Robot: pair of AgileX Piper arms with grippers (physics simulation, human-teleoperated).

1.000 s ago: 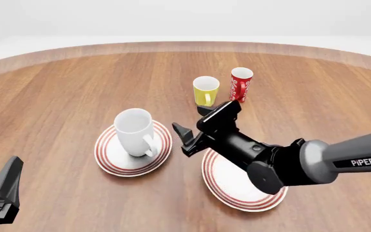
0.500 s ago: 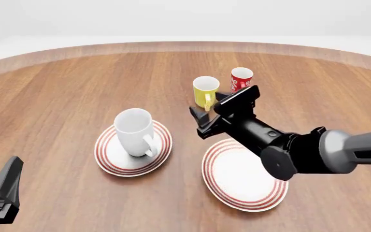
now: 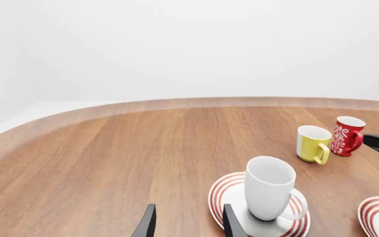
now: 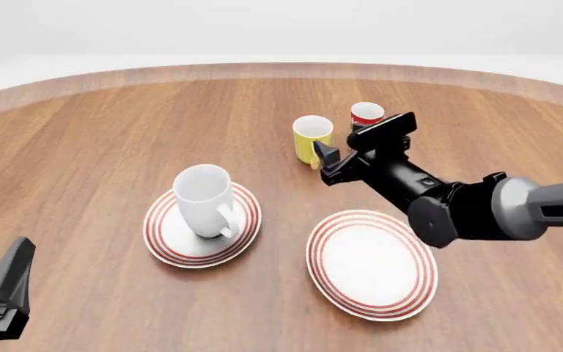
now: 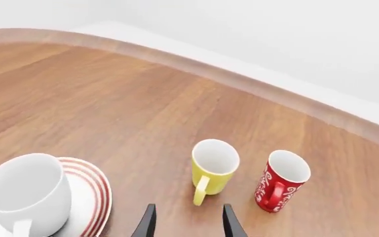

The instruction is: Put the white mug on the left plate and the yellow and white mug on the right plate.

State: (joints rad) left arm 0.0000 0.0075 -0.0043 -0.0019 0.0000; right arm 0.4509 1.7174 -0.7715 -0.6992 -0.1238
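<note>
Here the right claw (image 4: 325,159) hangs just beside the yellow and white mug (image 4: 312,136) — fingers apart, gripping nothing.

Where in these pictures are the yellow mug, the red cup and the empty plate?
yellow and white mug (image 5: 214,170), right wrist view, on its yellow outer wall.
red cup (image 5: 276,190), right wrist view, on its patterned side.
right plate (image 4: 372,265), front view, on its bare white middle.

White mug (image 3: 268,188) upright on left plate (image 3: 224,193), seemingly centred.
</note>
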